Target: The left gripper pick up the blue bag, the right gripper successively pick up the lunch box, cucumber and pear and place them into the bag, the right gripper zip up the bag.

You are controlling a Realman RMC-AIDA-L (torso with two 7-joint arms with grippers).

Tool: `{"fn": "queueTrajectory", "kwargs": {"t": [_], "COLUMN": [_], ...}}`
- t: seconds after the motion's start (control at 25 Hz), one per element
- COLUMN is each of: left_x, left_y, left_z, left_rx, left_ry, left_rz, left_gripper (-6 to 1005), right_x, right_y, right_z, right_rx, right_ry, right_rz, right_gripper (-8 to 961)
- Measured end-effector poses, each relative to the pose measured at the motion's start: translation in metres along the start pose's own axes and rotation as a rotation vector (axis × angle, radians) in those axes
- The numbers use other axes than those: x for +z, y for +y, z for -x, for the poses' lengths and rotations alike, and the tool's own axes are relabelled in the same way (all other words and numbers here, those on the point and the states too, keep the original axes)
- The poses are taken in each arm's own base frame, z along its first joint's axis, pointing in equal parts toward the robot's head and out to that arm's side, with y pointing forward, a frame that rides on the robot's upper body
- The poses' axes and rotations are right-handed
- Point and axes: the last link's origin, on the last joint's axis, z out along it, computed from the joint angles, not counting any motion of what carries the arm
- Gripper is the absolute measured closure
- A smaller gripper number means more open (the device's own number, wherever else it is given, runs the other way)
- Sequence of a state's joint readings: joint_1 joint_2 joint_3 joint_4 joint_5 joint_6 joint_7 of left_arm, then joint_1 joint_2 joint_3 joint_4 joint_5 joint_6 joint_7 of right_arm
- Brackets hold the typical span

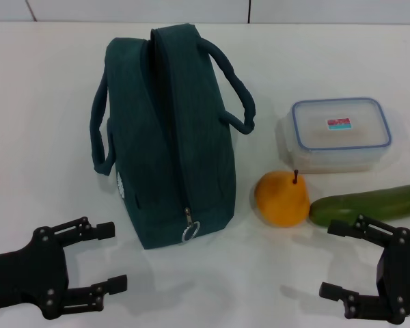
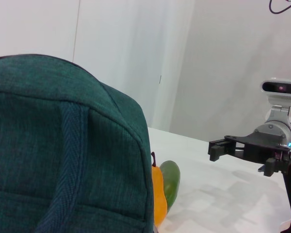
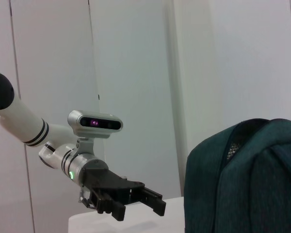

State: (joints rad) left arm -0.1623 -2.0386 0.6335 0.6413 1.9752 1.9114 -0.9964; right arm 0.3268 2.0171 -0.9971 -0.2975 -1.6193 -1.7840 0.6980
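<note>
- Teal fabric blue bag (image 1: 167, 137), soft and light, stands unzipped just ahead of the left gripper (image 1: 99, 263), whose fingers are spread, empty
- Best grasped by a loop handle
- Right gripper (image 1: 348, 263) open, holding nothing

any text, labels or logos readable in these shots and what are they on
No text can be read anywhere in these views.
Sticker on the lunch box lid: a small red-and-teal label, any print too small to read.
Logo on the blue bag: a white round mark low on its side, seen edge-on, not legible.
The pear, the cucumber, the left gripper and the right gripper: no markings visible.
</note>
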Motion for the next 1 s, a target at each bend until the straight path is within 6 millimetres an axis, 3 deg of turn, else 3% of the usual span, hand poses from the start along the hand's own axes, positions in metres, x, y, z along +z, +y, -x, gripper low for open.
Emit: {"fn": "queueTrajectory", "kwargs": {"t": [0.48, 0.76, 0.88, 0.92, 1.0], "left_x": [-0.003, -0.029, -0.035, -0.042, -0.046], "left_y": [0.001, -0.024, -0.033, -0.046, -0.054], "left_z": [-0.001, -0.03, -0.037, -0.05, -0.058], "left_rx": [-0.036, -0.441, -0.527, -0.616, -0.662], "left_ry": [0.015, 0.198, 0.229, 0.269, 0.29], "left_rz": [-0.011, -0.133, -0.148, -0.169, -0.185], "left_gripper": [185, 186, 186, 186, 186], "right_x": [-0.001, -0.001, -0.001, -0.001, -0.001], "right_y": [0.0, 0.0, 0.0, 0.0, 0.0], "right_z": [0.0, 0.001, 0.001, 0.001, 0.001], "right_rx": [-0.001, -0.001, -0.001, -0.001, -0.001], "right_ry": [0.0, -0.004, -0.004, -0.004, -0.004], "right_rz": [0.0, 0.003, 0.003, 0.003, 0.003], "right_gripper": [98, 99, 99, 99, 99]}}
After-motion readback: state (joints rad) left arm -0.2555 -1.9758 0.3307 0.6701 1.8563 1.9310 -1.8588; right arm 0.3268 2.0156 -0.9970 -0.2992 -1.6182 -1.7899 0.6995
